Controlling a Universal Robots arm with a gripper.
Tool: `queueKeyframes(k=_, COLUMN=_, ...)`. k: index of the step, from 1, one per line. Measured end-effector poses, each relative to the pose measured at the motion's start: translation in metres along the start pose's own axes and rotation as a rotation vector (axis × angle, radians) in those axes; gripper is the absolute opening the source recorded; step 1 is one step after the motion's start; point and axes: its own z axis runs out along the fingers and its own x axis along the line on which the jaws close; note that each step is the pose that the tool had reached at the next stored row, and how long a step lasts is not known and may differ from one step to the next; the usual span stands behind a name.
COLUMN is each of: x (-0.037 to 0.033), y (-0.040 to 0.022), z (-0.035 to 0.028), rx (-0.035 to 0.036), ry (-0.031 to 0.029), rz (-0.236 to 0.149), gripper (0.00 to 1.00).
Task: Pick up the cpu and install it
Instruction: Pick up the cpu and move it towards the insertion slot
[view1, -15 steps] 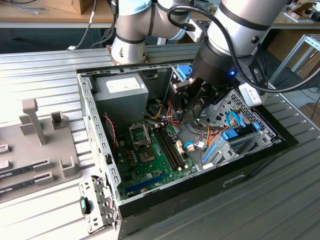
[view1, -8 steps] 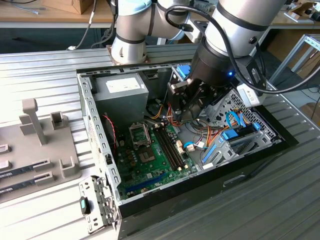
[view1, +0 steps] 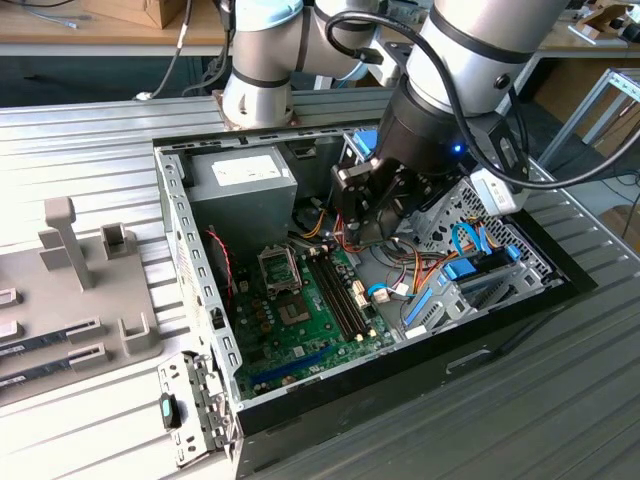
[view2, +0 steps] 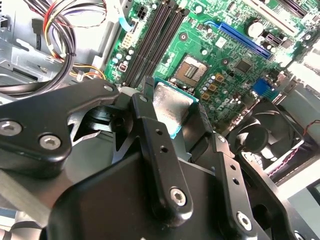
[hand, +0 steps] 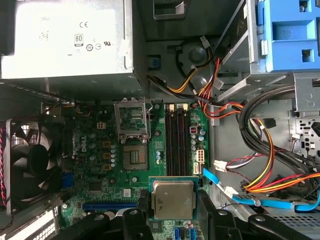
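- In the first wrist view, the end effector (hand: 173, 202) is gripping the cpu (hand: 172, 198) by two opposite edges. Its black fingers (hand: 143, 202) are drawn in narrow against the chip, whose dull silver top is facing the camera.
- In that same view, the cpu is hanging above the green motherboard (hand: 95, 150). It is sitting off the socket (hand: 135, 157), on the side facing away from the grey power supply (hand: 70, 40), and is not touching the socket.
- The socket is lying open with its contact field bare. Its silver frame (hand: 132, 117) is standing flipped up on the socket's power-supply side.
- The second wrist view is looking along the end effector (view2: 172, 107) from close behind. The cpu (view2: 170, 105) is sitting tilted between the fingers (view2: 150, 130), showing its thin green-blue edge, with the socket (view2: 192, 70) beyond it.
- The black fan (hand: 30, 165) is sitting near the socket, and the memory slots (hand: 177, 140) are running just beside the socket on the opposite side.
- The exterior view is taking in the arm reaching into the open computer case (view1: 180, 240), which is resting on the ribbed desk (view1: 560, 400). The end effector (view1: 365, 215) is hovering higher than the socket (view1: 278, 268), toward the exterior view's right of it.
- A grey fixture (view1: 80, 260) is standing on the desk outside the case, well apart from the socket, to the exterior view's left.
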Motion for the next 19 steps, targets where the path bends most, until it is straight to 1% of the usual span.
queueKeyframes(k=6, x=0.0016, y=-0.0002, z=0.0007, rx=0.0, ry=0.0, rz=0.0, gripper=0.47)
queueKeyframes(k=12, x=0.003, y=-0.0003, z=0.0033, rx=0.0003, ry=0.0, rz=0.0, gripper=0.47)
queueKeyframes(k=19, x=0.0073, y=-0.0006, z=0.0055, rx=0.0006, ry=0.0, rz=0.0, gripper=0.47)
